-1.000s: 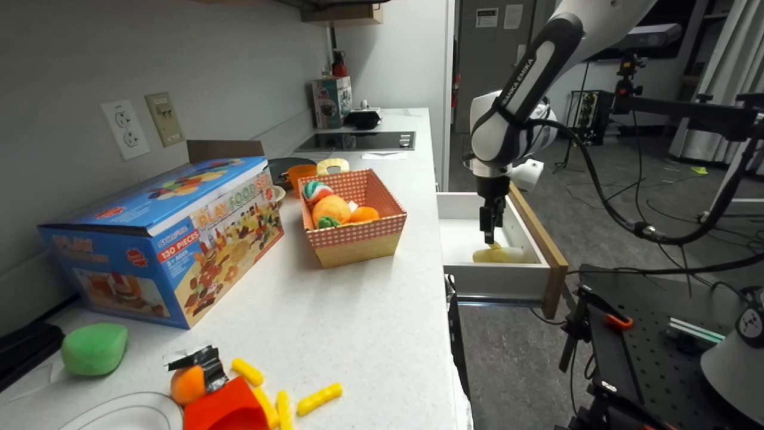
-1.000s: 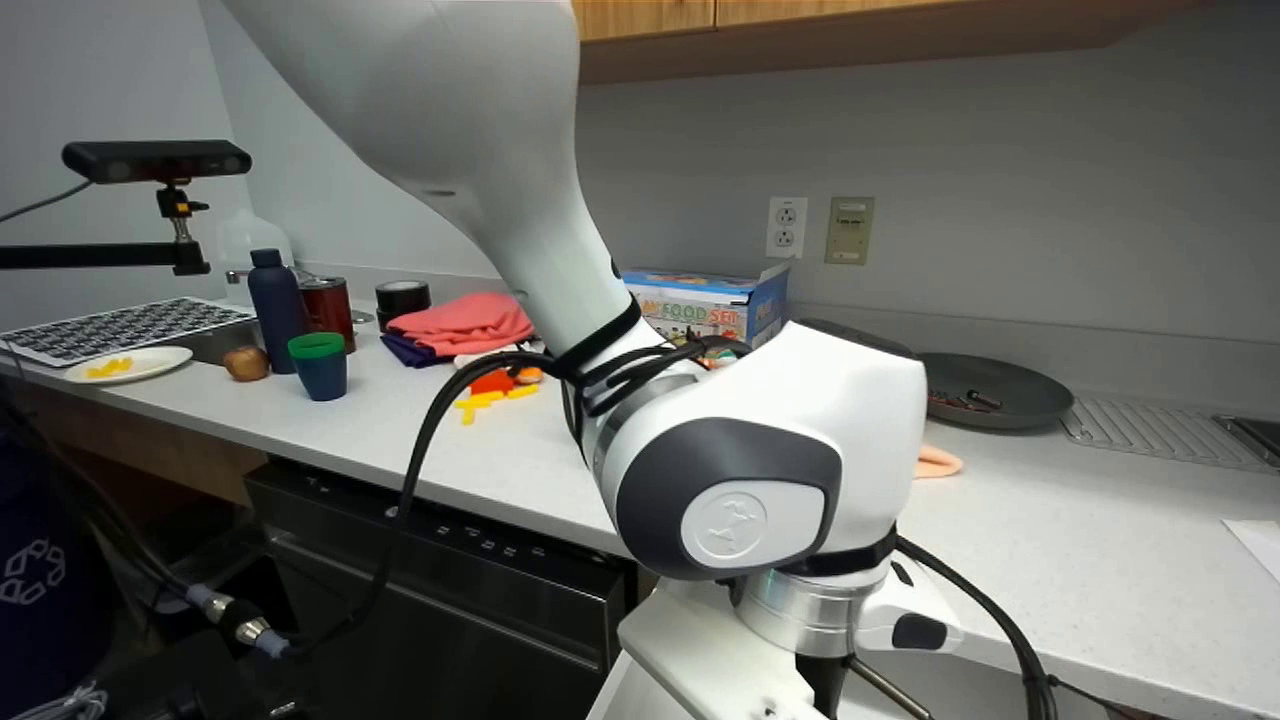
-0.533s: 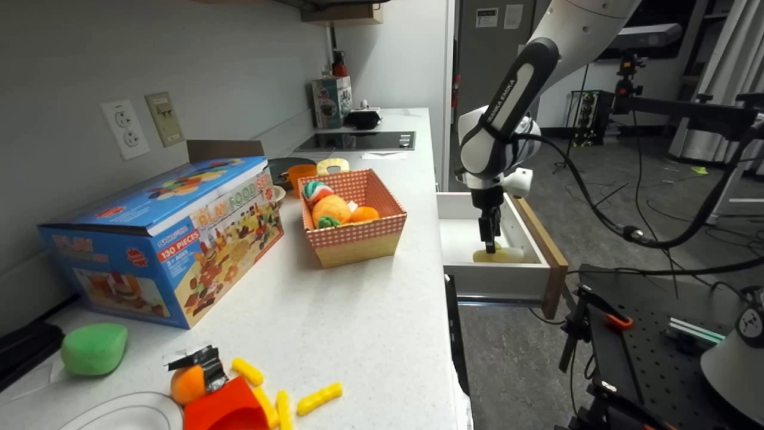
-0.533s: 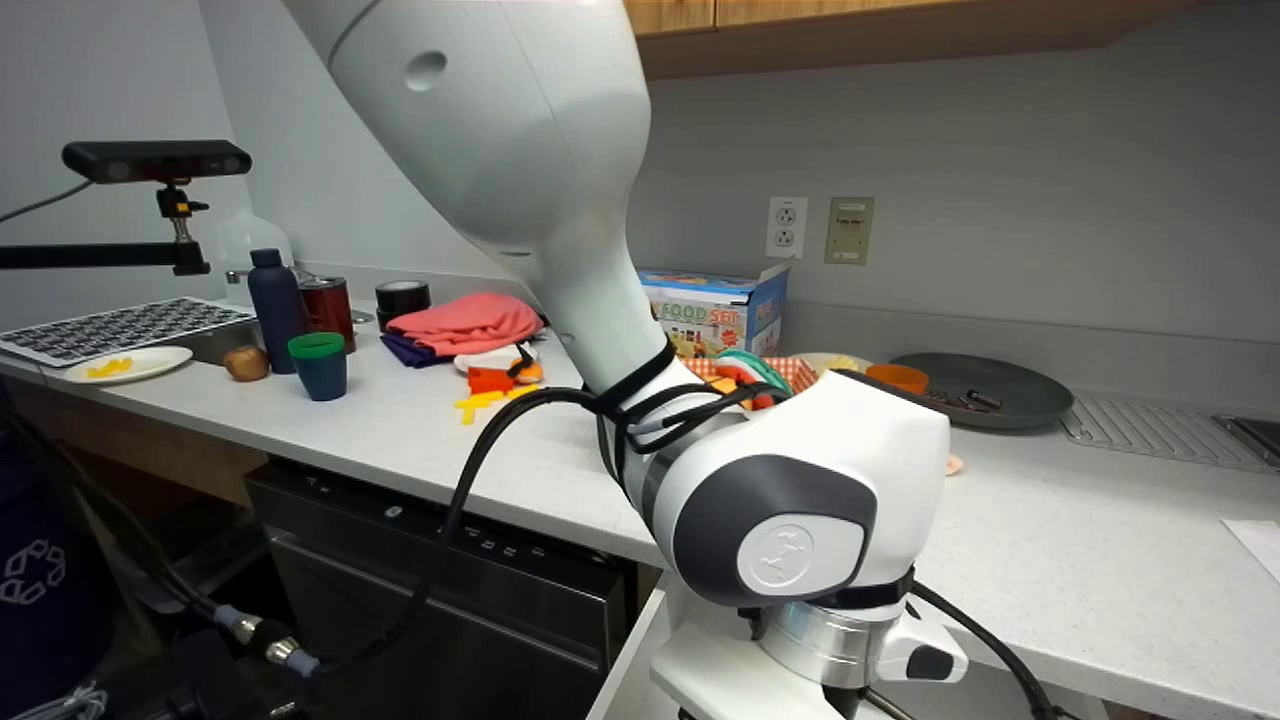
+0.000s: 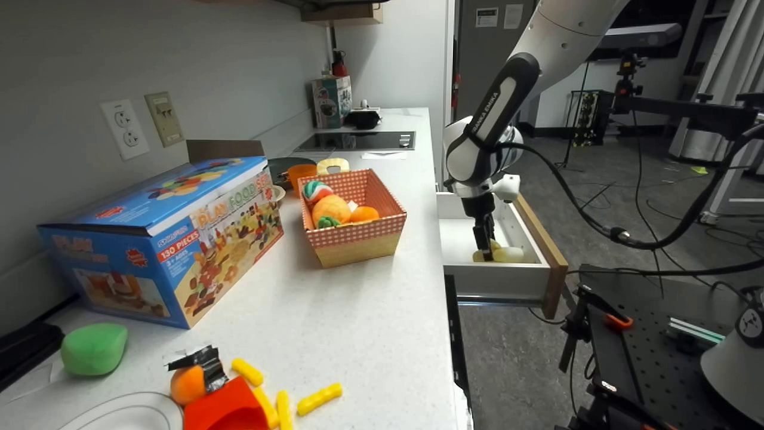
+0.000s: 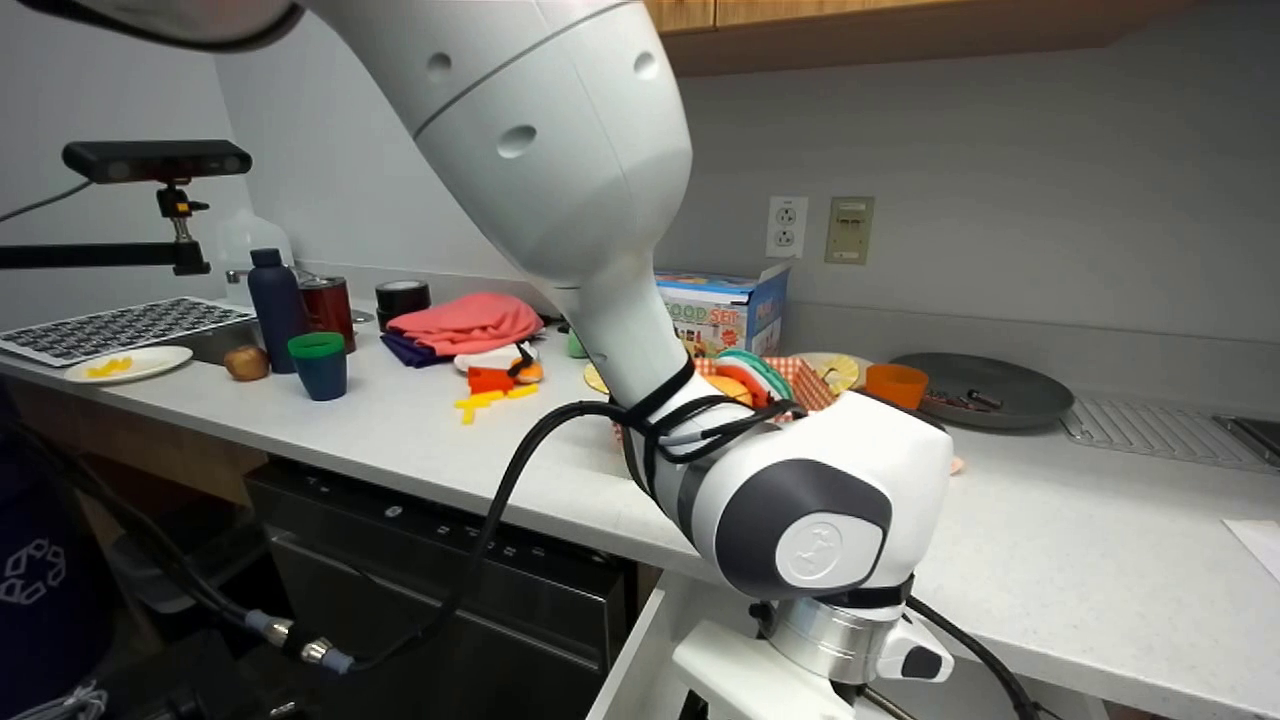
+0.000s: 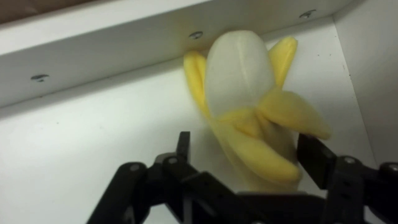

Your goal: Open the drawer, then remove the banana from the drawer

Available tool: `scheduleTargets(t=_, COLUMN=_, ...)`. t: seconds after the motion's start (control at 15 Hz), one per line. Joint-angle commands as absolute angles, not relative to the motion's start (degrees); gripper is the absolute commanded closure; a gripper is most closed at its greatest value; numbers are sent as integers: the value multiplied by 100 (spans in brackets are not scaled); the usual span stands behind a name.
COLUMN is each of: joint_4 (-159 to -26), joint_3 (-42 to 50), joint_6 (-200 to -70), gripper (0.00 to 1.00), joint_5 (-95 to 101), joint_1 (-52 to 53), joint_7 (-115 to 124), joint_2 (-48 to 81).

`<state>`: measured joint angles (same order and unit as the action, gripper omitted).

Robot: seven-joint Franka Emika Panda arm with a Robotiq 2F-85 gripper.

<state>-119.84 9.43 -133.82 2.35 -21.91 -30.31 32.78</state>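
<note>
The drawer (image 5: 456, 233) is pulled out below the counter; its white side wall also shows in an exterior view (image 6: 632, 655). A plush banana with white flesh and yellow peel flaps (image 7: 239, 77) lies on the drawer floor, close to one wall; an exterior view shows part of it (image 5: 508, 255). My gripper (image 7: 244, 136) is open and down inside the drawer, its fingers on either side of the banana's lower peel. In the wrist view the left finger stands apart from the banana; the right finger is close against it, under a flap. The banana's lower end is hidden by the gripper.
The counter edge (image 5: 444, 280) runs beside the drawer. On the counter stand a checked basket (image 5: 358, 242) of toy food, a blue play-food box (image 5: 167, 239) and a dark pan (image 6: 990, 390). The drawer's wooden front (image 5: 540, 254) faces the black robot table (image 5: 650, 334).
My gripper has moved down inside the drawer, reaching the banana. The drawer and the banana look unmoved.
</note>
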Motion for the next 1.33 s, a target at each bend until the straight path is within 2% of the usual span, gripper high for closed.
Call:
scheduleTargets(t=0.0, joint_4=-11568, joint_3=770, joint_6=-13063, gripper=42, joint_5=176, joint_1=-2406, joint_7=-3242, joint_2=3496)
scheduleTargets(t=0.4, joint_4=-11476, joint_3=740, joint_6=-13058, gripper=89, joint_5=11, joint_1=-2567, joint_7=-3148, joint_2=3458)
scheduleTargets(t=0.53, joint_4=-11529, joint_3=763, joint_6=-13077, gripper=99, joint_5=-13, joint_1=-2616, joint_7=-3123, joint_2=3358)
scheduleTargets(t=1.0, joint_4=-11882, joint_3=1051, joint_6=-13245, gripper=99, joint_5=214, joint_1=-2535, joint_7=-2778, joint_2=2709)
scheduleTargets(t=1.27, joint_4=-12419, joint_3=1364, joint_6=-13530, gripper=99, joint_5=739, joint_1=-2276, joint_7=-2308, joint_2=1711)
